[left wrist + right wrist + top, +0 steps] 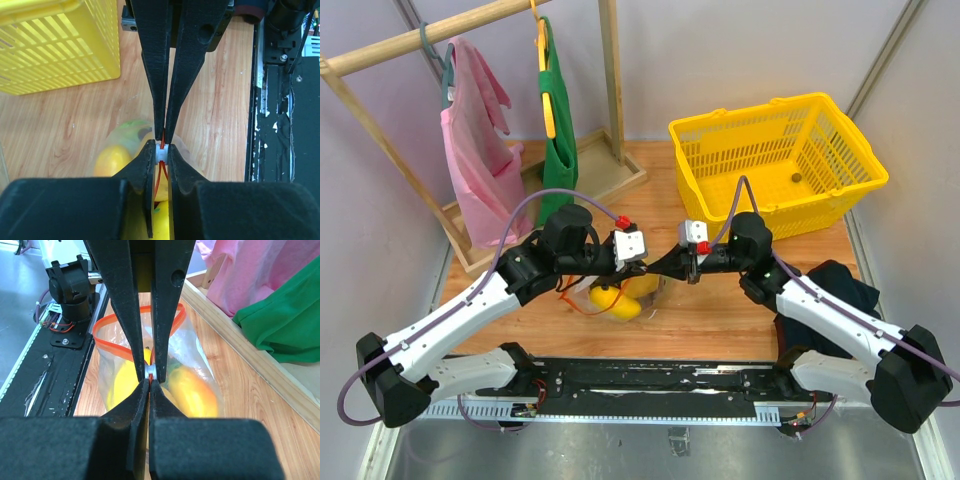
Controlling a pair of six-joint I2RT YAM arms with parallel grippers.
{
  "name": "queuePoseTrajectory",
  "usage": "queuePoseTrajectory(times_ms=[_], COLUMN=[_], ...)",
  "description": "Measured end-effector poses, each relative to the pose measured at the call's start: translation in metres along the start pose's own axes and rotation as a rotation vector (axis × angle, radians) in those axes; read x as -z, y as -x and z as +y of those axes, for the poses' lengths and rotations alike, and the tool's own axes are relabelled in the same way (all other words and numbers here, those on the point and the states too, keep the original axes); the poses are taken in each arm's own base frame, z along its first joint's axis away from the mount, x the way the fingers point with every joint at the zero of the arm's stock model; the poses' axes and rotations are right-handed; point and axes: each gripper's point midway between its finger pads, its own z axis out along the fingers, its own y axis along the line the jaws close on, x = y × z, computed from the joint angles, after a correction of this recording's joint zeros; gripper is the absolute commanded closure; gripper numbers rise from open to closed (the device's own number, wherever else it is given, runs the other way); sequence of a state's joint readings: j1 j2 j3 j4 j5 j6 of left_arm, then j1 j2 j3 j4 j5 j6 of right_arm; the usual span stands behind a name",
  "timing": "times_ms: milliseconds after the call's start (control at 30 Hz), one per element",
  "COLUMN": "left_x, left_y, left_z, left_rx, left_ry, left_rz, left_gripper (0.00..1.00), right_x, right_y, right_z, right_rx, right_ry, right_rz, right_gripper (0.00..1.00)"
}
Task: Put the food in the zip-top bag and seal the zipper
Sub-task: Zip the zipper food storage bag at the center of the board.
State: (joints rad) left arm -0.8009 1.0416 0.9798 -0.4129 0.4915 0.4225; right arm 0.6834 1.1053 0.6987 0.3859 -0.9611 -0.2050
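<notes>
The zip-top bag (616,296) lies on the wooden table between the arms, with yellow food (192,390) and a pale-green piece (132,125) inside it. The food (623,303) shows yellow through the plastic from above. Its zipper (102,337), a red-orange strip, stands apart in a loop. My left gripper (161,151) is shut on the zipper's small white slider (151,371). My right gripper (150,383) is shut on the red strip right beside it, tip to tip with the left. Both grippers, left (656,268) and right (677,268), meet above the bag.
A yellow basket (775,160) stands at the back right, also in the left wrist view (50,45). A wooden rack with a pink garment (478,150) and a green one (558,120) is at the back left. A dark cloth (840,285) lies right. A black rail (650,380) runs along the near edge.
</notes>
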Motion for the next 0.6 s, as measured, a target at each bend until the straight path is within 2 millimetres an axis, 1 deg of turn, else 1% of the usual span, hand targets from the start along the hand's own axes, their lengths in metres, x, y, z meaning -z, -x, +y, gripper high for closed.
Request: queuePoseTrajectory(times_ms=[100,600], left_x=[0.000,0.002], left_y=[0.000,-0.004], left_z=[0.001,0.013], left_rx=[0.001,-0.001], left_ry=[0.004,0.075], left_rz=[0.002,0.026], left_gripper=[0.99,1.00], right_x=[0.000,0.011], right_y=[0.000,0.001], right_z=[-0.002,-0.025], right_rx=[-0.001,-0.007], right_ry=[-0.016,-0.181], right_rz=[0.003,0.038], right_gripper=[1.00,0.99])
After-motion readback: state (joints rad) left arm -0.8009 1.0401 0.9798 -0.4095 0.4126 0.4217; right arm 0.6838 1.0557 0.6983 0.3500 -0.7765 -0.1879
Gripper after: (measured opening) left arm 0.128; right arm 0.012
